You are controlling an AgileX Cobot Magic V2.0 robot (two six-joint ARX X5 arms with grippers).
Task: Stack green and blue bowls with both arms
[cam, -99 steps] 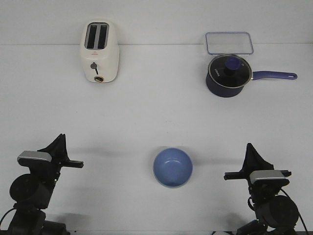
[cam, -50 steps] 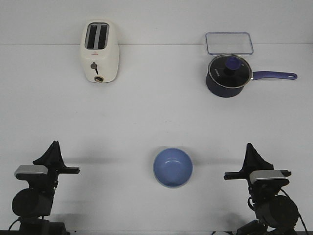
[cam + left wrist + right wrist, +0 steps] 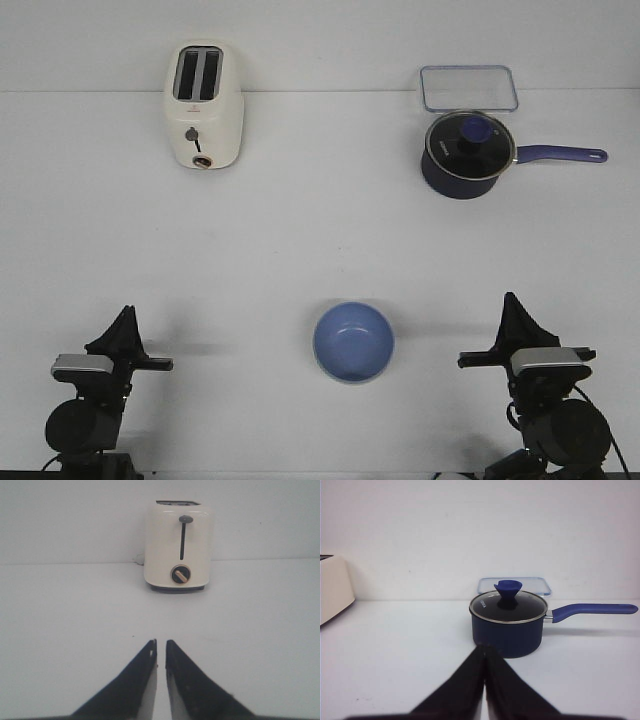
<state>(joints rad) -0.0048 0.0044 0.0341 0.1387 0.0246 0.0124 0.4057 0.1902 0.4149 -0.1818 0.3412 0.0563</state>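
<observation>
The periwinkle blue bowl (image 3: pixel 353 342) stands upright on the white table near the front edge, midway between the two arms. The sage green bowl does not show in any view. My left gripper (image 3: pixel 127 312) sits at the front left, well apart from the bowl, its jaws nearly together with only a thin slit and nothing between them (image 3: pixel 161 641). My right gripper (image 3: pixel 511 298) sits at the front right, also apart from the bowl, jaws pressed together and empty (image 3: pixel 485 647). The bowl is not visible in either wrist view.
A cream toaster (image 3: pixel 203 105) stands at the back left, straight ahead of the left gripper (image 3: pixel 179 545). A dark navy saucepan with glass lid (image 3: pixel 468 153) and a clear lidded container (image 3: pixel 468 87) stand at the back right.
My left arm has drawn back toward the front edge and sunk lower, shifting a little sideways. The right arm and the blue bowl have not moved.
</observation>
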